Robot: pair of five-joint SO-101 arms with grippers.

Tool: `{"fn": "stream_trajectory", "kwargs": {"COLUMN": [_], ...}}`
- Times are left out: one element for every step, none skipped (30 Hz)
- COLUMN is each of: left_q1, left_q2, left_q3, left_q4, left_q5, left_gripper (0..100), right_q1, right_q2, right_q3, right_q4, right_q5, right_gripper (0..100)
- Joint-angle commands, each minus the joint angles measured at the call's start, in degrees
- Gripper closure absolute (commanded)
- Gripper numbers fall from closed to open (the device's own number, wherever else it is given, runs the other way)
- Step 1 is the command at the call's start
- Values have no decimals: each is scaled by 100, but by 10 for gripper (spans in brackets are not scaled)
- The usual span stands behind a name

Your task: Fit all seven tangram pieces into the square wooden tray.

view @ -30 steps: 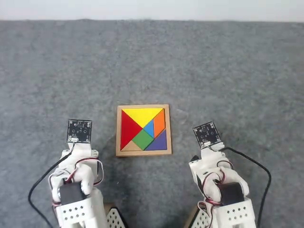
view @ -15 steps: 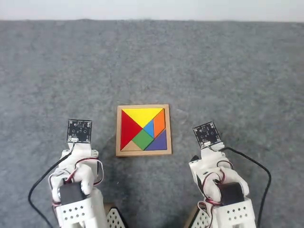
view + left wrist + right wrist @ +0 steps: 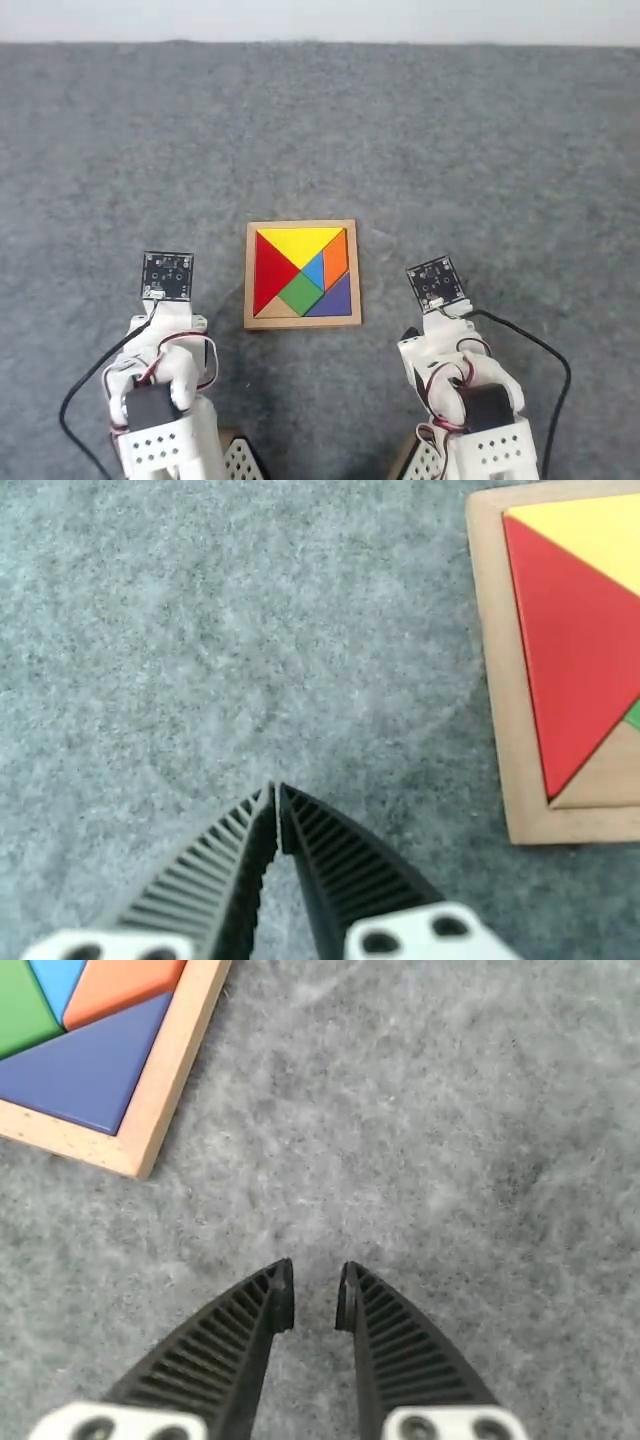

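Observation:
The square wooden tray lies on the grey carpet between my two arms. In it lie a yellow triangle, a red triangle, a small blue triangle, an orange piece, a green square and a purple triangle. The near-left corner is wood-coloured; I cannot tell whether that is a piece or bare floor. My left gripper is shut over bare carpet beside the tray's rim. On the other side, my right gripper stands open by a narrow gap, nothing in it, near the tray's corner.
Grey carpet spreads all round the tray up to a pale wall at the far edge. The left arm and right arm stand at the near edge, one on each side of the tray.

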Motion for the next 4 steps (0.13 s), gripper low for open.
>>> {"fn": "stream_trajectory", "kwargs": {"left_q1": [44, 44, 44, 44], "left_q2": [-97, -97, -97, -97], "left_q3": [-84, -84, -84, -84], "left_q4": [26, 26, 26, 26], "left_q5": [-35, -35, -35, -35], "left_gripper": [988, 988, 988, 988], "right_q1": [57, 57, 57, 57], "right_q2": [13, 13, 13, 13], "right_q3": [97, 97, 97, 97], "right_q4": [48, 48, 48, 48], "right_q5": [-53, -53, -53, -53], "right_gripper": [906, 906, 906, 906]}}
